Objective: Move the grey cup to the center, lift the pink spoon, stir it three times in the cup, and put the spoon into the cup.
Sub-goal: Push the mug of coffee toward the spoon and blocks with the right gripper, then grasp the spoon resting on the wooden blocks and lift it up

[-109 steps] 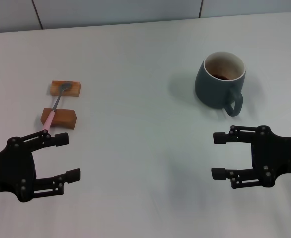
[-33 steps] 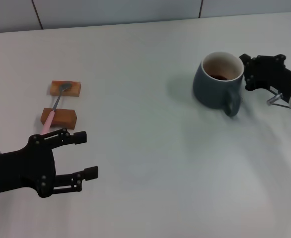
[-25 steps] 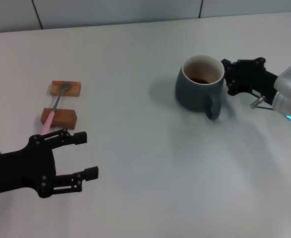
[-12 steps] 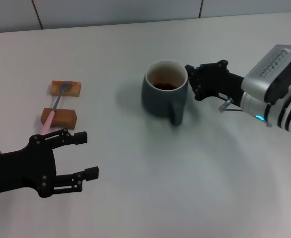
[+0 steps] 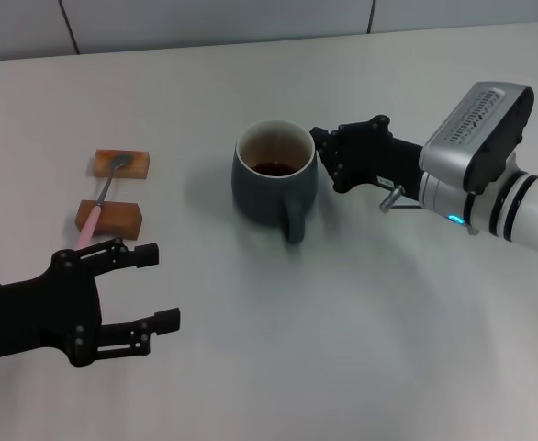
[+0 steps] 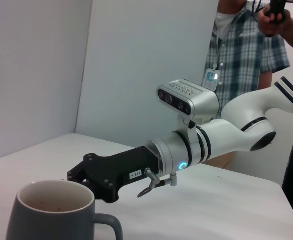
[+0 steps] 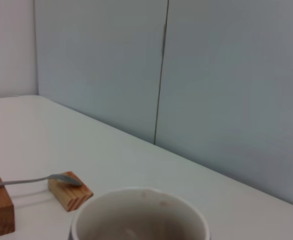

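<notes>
my right gripper [image 5: 322, 158]: fingertips hidden behind the grey cup [image 5: 274, 184] at frame centre | grey cup base cut by bottom edge in both wrist views | my left arm cut off at lower left edge; head view

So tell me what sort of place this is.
Probably a robotics lab or test room, not a kitchen. A plain white table carries only the grey cup and the pink spoon propped on two wooden blocks, and a person with a badge stands behind the right arm.

Right end effector [image 5: 322, 158] reaches in from the right — left end effector [image 5: 150, 287] hovers low, fingers spread.
</notes>
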Robot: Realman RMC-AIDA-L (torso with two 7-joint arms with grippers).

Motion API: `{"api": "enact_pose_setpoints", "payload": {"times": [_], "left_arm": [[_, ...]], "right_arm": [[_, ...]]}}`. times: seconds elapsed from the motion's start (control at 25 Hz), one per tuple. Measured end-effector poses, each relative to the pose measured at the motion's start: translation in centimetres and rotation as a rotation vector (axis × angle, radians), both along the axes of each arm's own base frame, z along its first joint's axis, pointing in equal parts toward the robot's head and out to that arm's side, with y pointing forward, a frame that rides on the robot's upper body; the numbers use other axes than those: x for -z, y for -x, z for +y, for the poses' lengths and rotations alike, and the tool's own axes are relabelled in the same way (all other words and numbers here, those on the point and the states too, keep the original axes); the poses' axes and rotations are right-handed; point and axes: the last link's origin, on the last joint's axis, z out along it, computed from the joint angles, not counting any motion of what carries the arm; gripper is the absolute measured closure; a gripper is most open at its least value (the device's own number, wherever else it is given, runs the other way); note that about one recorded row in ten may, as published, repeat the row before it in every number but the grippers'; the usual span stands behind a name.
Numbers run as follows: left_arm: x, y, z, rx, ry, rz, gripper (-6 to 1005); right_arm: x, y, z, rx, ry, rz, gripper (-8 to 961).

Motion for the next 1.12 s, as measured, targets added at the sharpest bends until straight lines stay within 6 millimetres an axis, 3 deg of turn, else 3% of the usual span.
{"api": "enact_pose_setpoints", "payload": {"times": [0.12,0.28,0.44,0.6,0.68,0.88,1.12], "left_arm": [[0.0,0.0,0.0,0.001,-0.002,0.0,188],[0.0,0.0,0.0,0.002,-0.004,0.0,189],[-0.1,0.1,0.0,0.0,-0.009,0.0,190],[-0.1,0.1,0.1,-0.006,-0.013,0.002,191],[-0.1,0.1,0.1,-0.007,-0.014,0.0,191],[-0.2,0.2,0.2,-0.014,-0.026,-0.004,192],[-0.8,1.6,0.9,-0.128,-0.137,-0.018,194]], "right_arm": [[-0.8,-0.7,-0.3,0.014,-0.025,0.033,913],[-3.4,-2.9,-1.7,0.031,-0.074,0.13,907],[-6.3,-3.9,-5.3,-0.056,-0.07,0.266,901],[-8.4,-4.8,-9.5,-0.096,0.113,0.322,895],[-8.5,-4.9,-10.0,-0.096,0.139,0.323,892],[-9.4,-5.1,-11.9,-0.078,0.247,0.327,700],[-9.9,-5.3,-12.3,-0.064,0.26,0.325,569]]}}
